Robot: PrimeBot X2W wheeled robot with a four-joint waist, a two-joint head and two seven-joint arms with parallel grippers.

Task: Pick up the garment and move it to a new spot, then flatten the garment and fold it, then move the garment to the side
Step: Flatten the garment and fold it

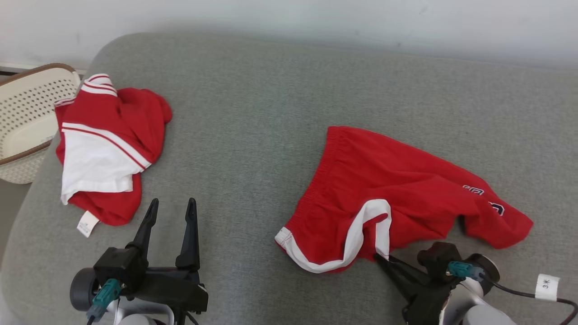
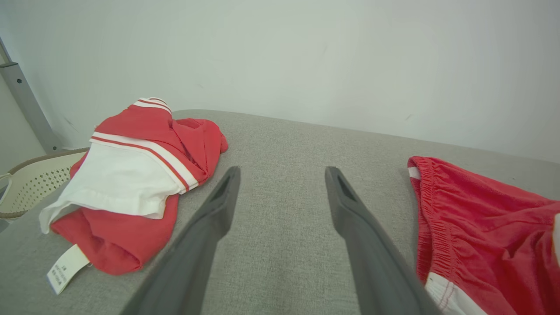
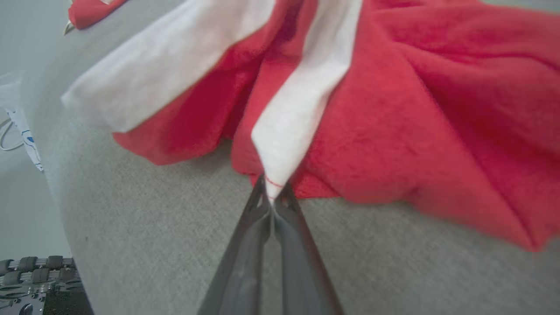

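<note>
Head view, positions by clock face from the picture centre.

- Surface: broad grey woven-fabric cushion (image 1: 253, 113), with a pale white wall (image 1: 316, 22) along its 12 o'clock edge.
- Task item: red soft-knit shorts with a gathered waistband and white hem trim (image 1: 397, 189), lying at 3 to 4 o'clock and resting on the cushion. They are rumpled rather than flat. The waistband edge faces 9 o'clock, and dark-outlined lettering shows near the 3 o'clock end.
- white hem trim (image 1: 356, 234): curves in a loop along the shorts' 6 o'clock side.
- right gripper (image 1: 378, 257): at 5 o'clock. Its two dark fingers are pressed together, pinching the tip of the white hem trim. In the right wrist view the cloth is drawn to a point between the tips, just above the cushion.
- left gripper (image 1: 172, 208): at 7 o'clock. Its fingers are spread wide over bare cushion and hold nothing. It sits between the two garments and touches neither.
- Second item: crumpled red garment with a white panel and striped trim (image 1: 108, 149), at 9 o'clock, well apart from the shorts. A small white care label (image 1: 87, 224) sticks out at its 6 o'clock edge.
- cream perforated plastic basket with a brown rim (image 1: 27, 113): at far 9 o'clock, beside the cushion's edge.
- white paper tag (image 1: 547, 286): on the black cable by the right wrist. The marking is short and legible.
</note>
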